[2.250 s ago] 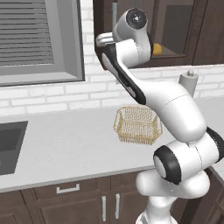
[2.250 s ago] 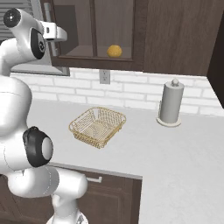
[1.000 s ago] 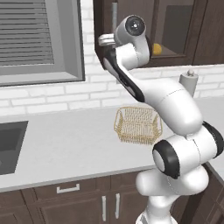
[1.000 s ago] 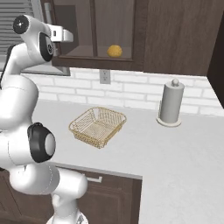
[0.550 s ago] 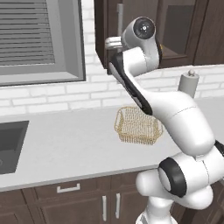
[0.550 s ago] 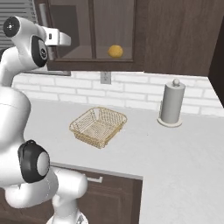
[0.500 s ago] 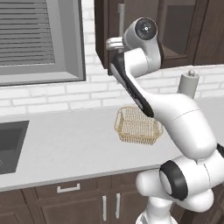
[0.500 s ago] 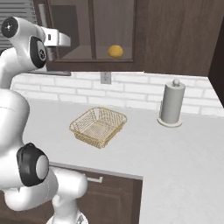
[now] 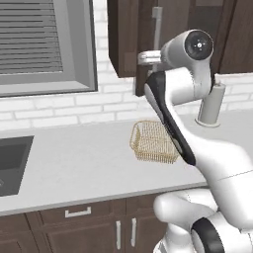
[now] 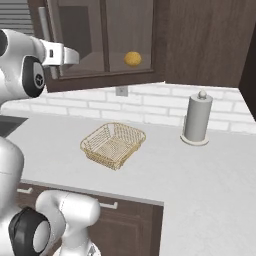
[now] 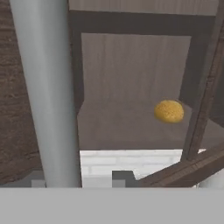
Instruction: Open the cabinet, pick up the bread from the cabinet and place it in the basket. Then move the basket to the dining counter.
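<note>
One bread [image 11: 169, 111] behind the handle [image 11: 46, 92], hand view.

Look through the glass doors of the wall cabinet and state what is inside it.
Inside the cabinet, one round golden bread sits on the bottom shelf, toward its right side. The rest of the shelf seen through the glass looks bare. Door frames and the silver handle hide strips of the interior.

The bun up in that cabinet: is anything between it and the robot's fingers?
Yes. The cabinet's glass-panelled door looks only partly open, and its silver bar handle stands right before the fingers, left of the bun.
</note>
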